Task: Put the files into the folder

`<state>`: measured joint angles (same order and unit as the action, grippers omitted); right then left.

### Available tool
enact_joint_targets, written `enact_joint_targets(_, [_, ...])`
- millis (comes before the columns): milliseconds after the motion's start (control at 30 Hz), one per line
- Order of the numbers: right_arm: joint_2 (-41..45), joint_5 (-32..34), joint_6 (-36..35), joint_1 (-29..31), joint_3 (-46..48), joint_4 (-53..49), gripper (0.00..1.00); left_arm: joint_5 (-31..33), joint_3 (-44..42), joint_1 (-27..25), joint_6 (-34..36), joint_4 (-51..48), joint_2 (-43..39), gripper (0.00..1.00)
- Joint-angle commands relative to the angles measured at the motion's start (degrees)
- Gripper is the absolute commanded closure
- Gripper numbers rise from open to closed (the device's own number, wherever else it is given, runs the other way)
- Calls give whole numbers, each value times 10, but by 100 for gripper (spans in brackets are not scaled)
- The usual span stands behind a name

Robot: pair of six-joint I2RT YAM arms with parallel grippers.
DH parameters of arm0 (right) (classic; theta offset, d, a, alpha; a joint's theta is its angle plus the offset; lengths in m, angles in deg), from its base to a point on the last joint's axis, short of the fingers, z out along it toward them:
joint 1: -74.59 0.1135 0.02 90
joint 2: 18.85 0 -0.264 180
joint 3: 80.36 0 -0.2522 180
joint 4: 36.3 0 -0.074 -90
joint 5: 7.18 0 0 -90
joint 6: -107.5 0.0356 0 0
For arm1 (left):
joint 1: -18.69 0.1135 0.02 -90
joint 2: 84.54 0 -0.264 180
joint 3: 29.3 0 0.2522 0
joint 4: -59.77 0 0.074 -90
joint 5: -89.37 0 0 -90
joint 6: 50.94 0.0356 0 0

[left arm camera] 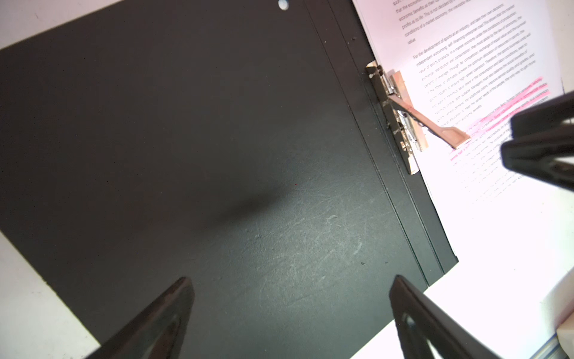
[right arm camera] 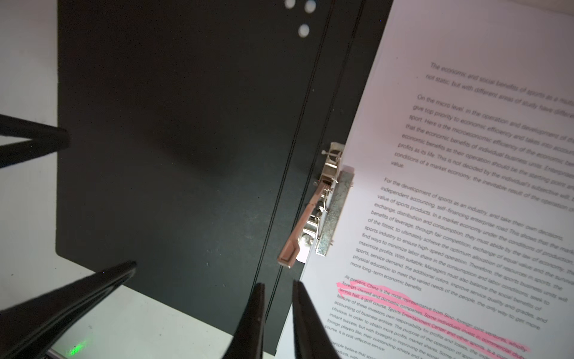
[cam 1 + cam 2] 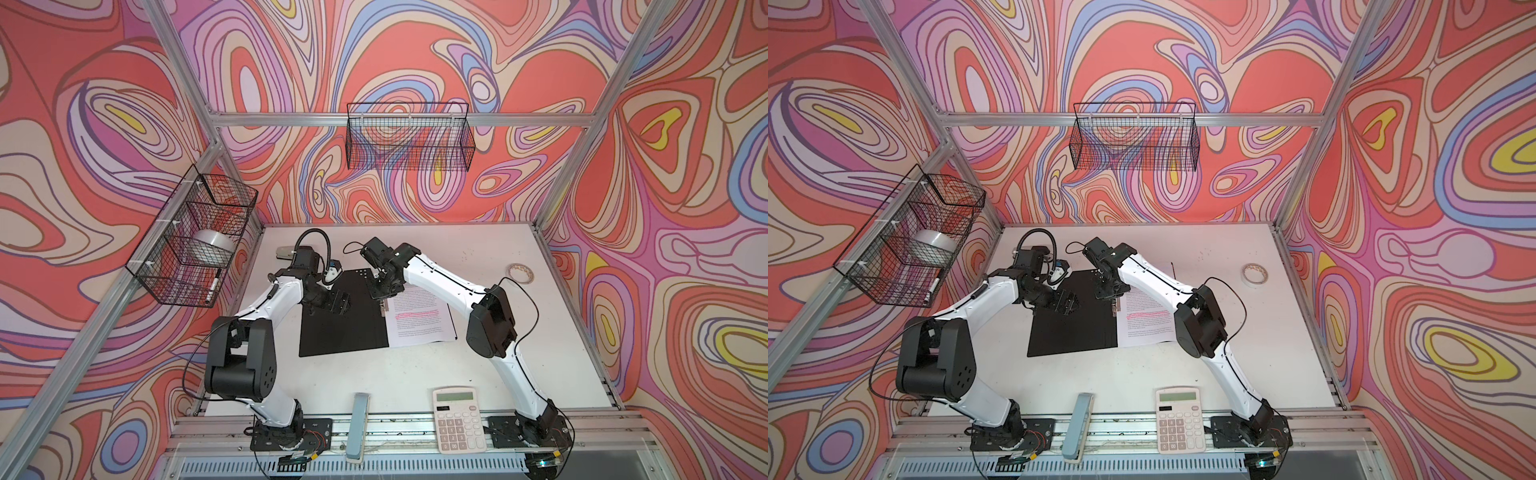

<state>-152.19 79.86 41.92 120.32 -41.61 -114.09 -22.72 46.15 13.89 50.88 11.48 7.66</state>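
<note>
The folder [image 3: 340, 324] [image 3: 1071, 332] lies open on the table with its black inside up. The files [image 3: 419, 320] [image 3: 1146, 328] rest on its right half, printed text and a pink highlighted line showing. Their inner edge sits under the metal clip [image 2: 329, 211] [image 1: 400, 124], whose lever [image 2: 292, 248] stands raised. My right gripper [image 2: 278, 283] [image 3: 380, 293] hovers just short of the lever tip, fingers a narrow gap apart with nothing between them. My left gripper [image 1: 290, 278] [image 3: 343, 303] is wide open above the bare black cover [image 1: 217, 140].
A white calculator [image 3: 459, 419] and a long grey-blue object [image 3: 359, 428] lie at the front edge. A tape roll [image 3: 519, 272] sits at the back right. Wire baskets hang on the left wall [image 3: 195, 237] and on the back wall [image 3: 409, 137].
</note>
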Motion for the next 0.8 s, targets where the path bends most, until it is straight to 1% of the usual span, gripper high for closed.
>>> enact_joint_targets(0, [-17, 8, -7, 4, -25, -9, 82, -7, -3, 0, 5, -21, -17, 1])
enact_joint_targets(167, [-32, 5, -12, 4, -28, -14, 83, -8, -2, -1, 5, -20, -15, 1])
enact_joint_targets(467, [-49, 20, -18, 3, -35, -37, 84, -9, -1, -1, 6, -20, -11, 1])
enact_joint_targets(767, [-51, 27, -20, 4, -35, -49, 86, -10, -2, 0, 6, -20, -9, 1])
